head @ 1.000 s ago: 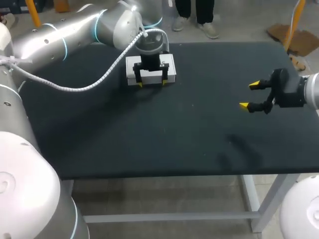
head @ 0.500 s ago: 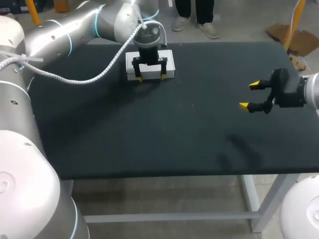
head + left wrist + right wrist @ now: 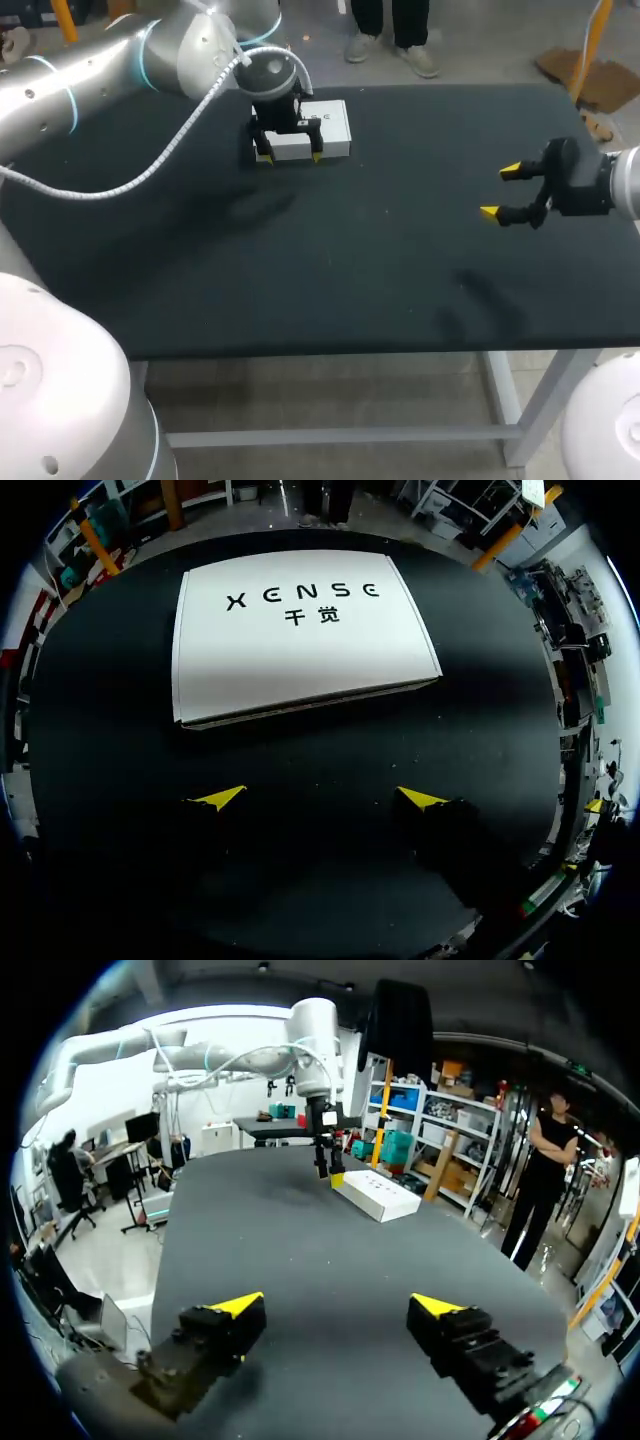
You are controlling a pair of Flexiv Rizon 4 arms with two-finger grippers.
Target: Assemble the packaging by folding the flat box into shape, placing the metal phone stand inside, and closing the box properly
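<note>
White box (image 3: 300,630) lying just ahead of the left gripper (image 3: 318,798) (fingers spread, holding nothing); right gripper (image 3: 499,190) well apart, likewise spread and empty.

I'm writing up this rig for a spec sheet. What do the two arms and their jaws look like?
The left arm is made of rounded silver-grey segments with cyan rings at the joints, and a white ribbed cable loops along it. Of the right arm only a silver wrist and a rounded white joint housing show. Each ends in black jaws with pointed bright yellow tips.

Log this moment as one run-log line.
left gripper: open, white rectangular cardboard box just ahead of it | right gripper: open, empty, apart from box
</note>
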